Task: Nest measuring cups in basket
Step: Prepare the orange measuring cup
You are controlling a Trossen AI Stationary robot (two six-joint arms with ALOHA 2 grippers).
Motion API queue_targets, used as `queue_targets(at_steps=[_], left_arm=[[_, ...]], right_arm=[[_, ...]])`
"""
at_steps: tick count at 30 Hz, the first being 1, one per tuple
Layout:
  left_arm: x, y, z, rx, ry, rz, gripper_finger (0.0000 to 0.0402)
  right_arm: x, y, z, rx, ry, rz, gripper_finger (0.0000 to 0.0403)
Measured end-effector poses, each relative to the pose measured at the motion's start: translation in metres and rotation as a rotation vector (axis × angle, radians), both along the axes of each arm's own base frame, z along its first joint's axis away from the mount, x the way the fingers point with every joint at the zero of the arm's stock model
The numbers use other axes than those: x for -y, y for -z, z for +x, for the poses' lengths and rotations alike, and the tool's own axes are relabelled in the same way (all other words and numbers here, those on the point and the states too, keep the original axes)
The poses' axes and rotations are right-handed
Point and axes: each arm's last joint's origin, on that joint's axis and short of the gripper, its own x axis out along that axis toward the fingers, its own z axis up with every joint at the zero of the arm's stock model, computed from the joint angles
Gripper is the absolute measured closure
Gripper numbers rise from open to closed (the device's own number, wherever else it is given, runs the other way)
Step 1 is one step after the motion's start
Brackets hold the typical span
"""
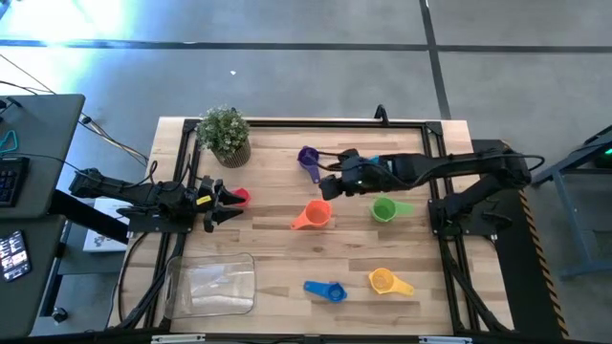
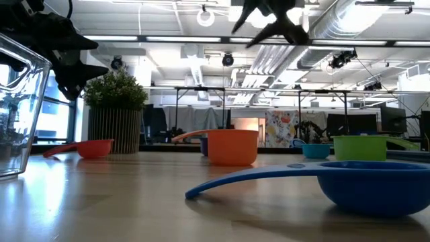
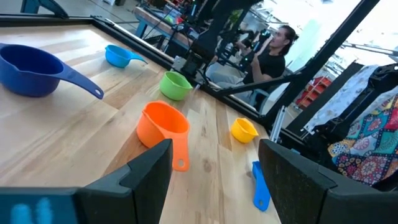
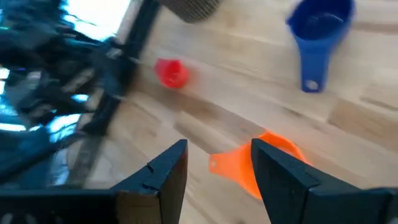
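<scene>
Six cups are showing on the bench from above, and none is sitting in the basket (image 1: pixel 212 287), which is lying empty near the front left corner. I am reading its contents as nothing at all; nesting has not started.

The purple cup (image 1: pixel 308 159) is lying at the back, the orange cup (image 1: pixel 316 215) in the middle, the green cup (image 1: pixel 385 209) just right of it, the red cup (image 1: pixel 239 197) at the left, and the blue cup (image 1: pixel 328 290) and yellow cup (image 1: pixel 384 281) along the front. A light blue cup (image 3: pixel 117 55) is appearing in the left wrist and low views.

I am holding the left gripper (image 1: pixel 222 202) beside the red cup, fingers apart and clamped on nothing. The right gripper (image 1: pixel 333 178) is hovering between the purple and orange cups, fingers likewise apart and empty; its wrist view is showing the orange cup (image 4: pixel 267 163) just ahead of them.

Risks I am judging from here:
- The cups are light and round, so a finger landing on a rim is likely to tip or skate a cup rather than grip it.
- The plant (image 1: pixel 226 135) is standing just behind the left gripper; a wide swing could be knocking it over.
- The basket is clear plastic and hard to see, so a low carry could be striking its wall and shoving it.
- Placing a small cup first would be blocking the larger ones from nesting.
- The right arm is working near the middle, so crossing paths could be causing a collision.
</scene>
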Motion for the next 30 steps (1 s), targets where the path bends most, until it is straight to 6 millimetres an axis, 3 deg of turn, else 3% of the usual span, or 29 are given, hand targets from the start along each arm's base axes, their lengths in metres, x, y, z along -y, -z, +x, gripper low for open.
queue_targets(at_steps=[16, 30], left_arm=[[0.000, 0.001, 0.000, -0.006, 0.000, 0.001, 0.0174], [0.000, 0.001, 0.000, -0.007, 0.000, 0.001, 0.0174]], right_arm=[[-0.007, 0.090, 0.037, -0.334, 0.058, 0.155, 0.0234], [-0.015, 0.125, 0.044, -0.451, 0.121, 0.183, 0.0234]])
